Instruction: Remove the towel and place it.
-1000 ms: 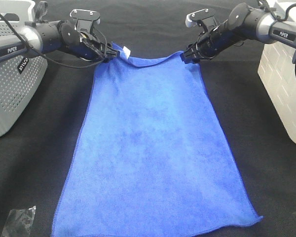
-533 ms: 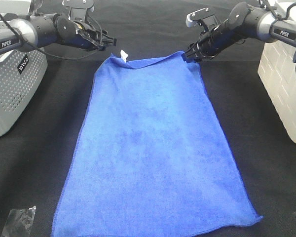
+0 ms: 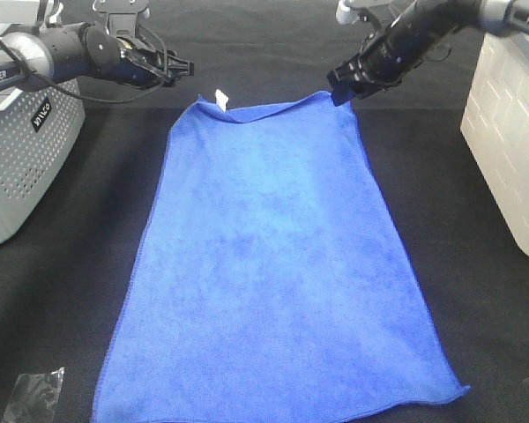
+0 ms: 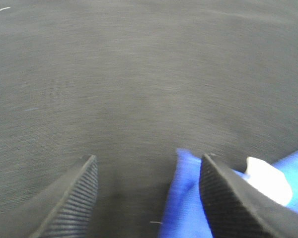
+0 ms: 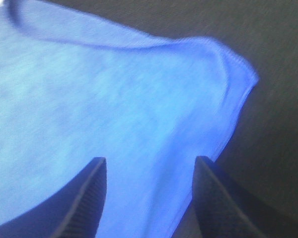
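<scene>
The blue towel (image 3: 273, 264) lies spread flat on the black table, its white tag (image 3: 221, 97) at the far left corner. My left gripper (image 3: 182, 67) is open and empty, up and to the left of that corner. In the left wrist view its fingers (image 4: 149, 161) stand apart over bare table, with the towel corner (image 4: 186, 198) and tag (image 4: 268, 181) by one finger. My right gripper (image 3: 342, 85) hovers just above the far right corner. In the right wrist view it (image 5: 150, 161) is open, with the towel (image 5: 114, 99) below it and not held.
A grey perforated basket (image 3: 18, 159) stands at the left edge. A white brick-patterned container (image 3: 511, 150) stands at the right edge. A scrap of clear plastic (image 3: 35, 392) lies at the front left, near the towel's near corner.
My left gripper let go of the tagged corner and drew back up and to the left. My right gripper rose off the far right corner. The towel's far edge settled onto the table.
</scene>
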